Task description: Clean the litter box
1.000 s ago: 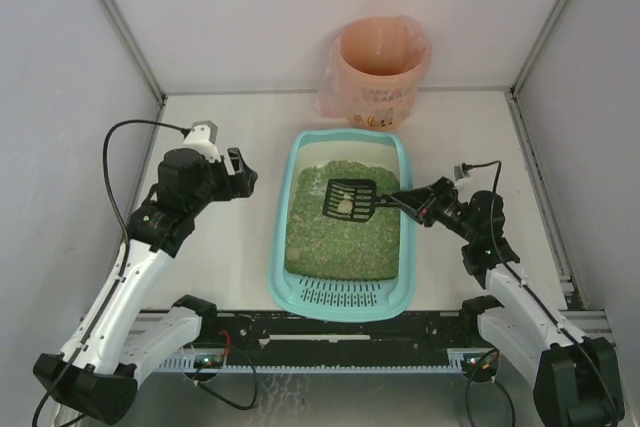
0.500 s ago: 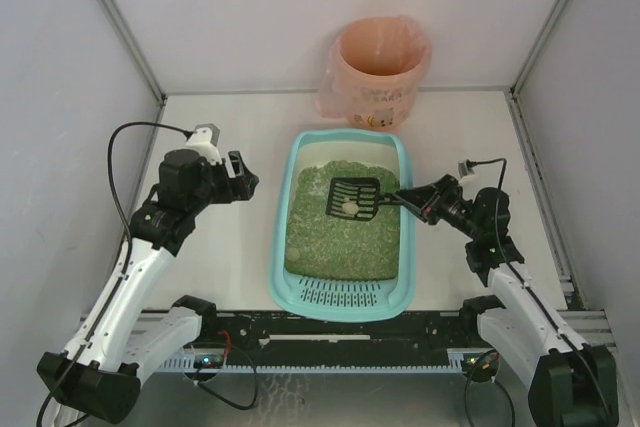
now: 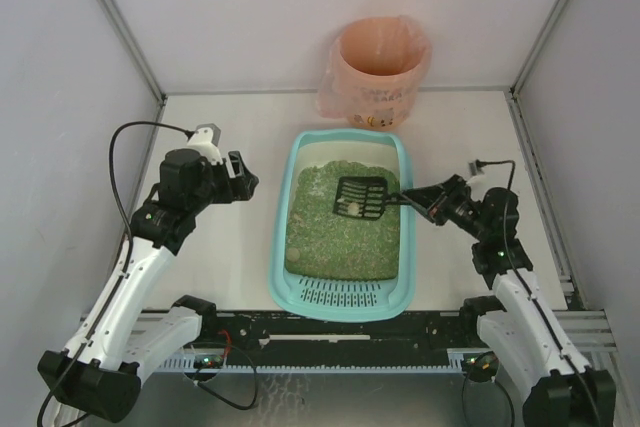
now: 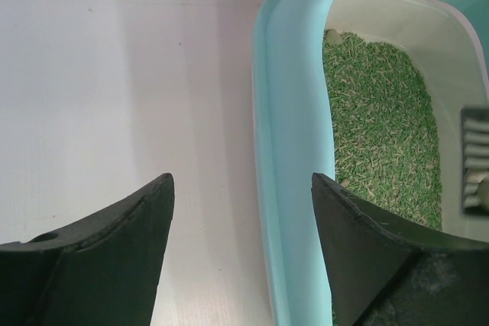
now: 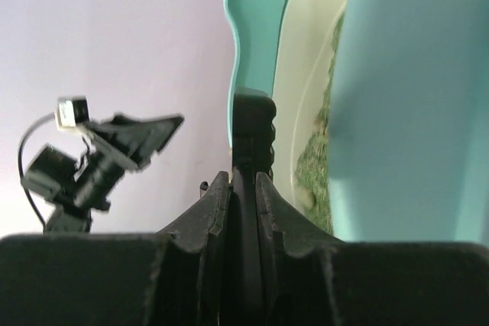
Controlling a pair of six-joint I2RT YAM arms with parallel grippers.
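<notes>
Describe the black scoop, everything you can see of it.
The scoop is small, black, plastic-looking, with a squarish head slotted all over and a ridged handle. The right claw is shut on the handle, holding the head roughly level over the green litter in the far half of the litter box, handle crossing the box's right rim. A pale lump sits on the head. Whether the head touches the litter cannot be told.
</notes>
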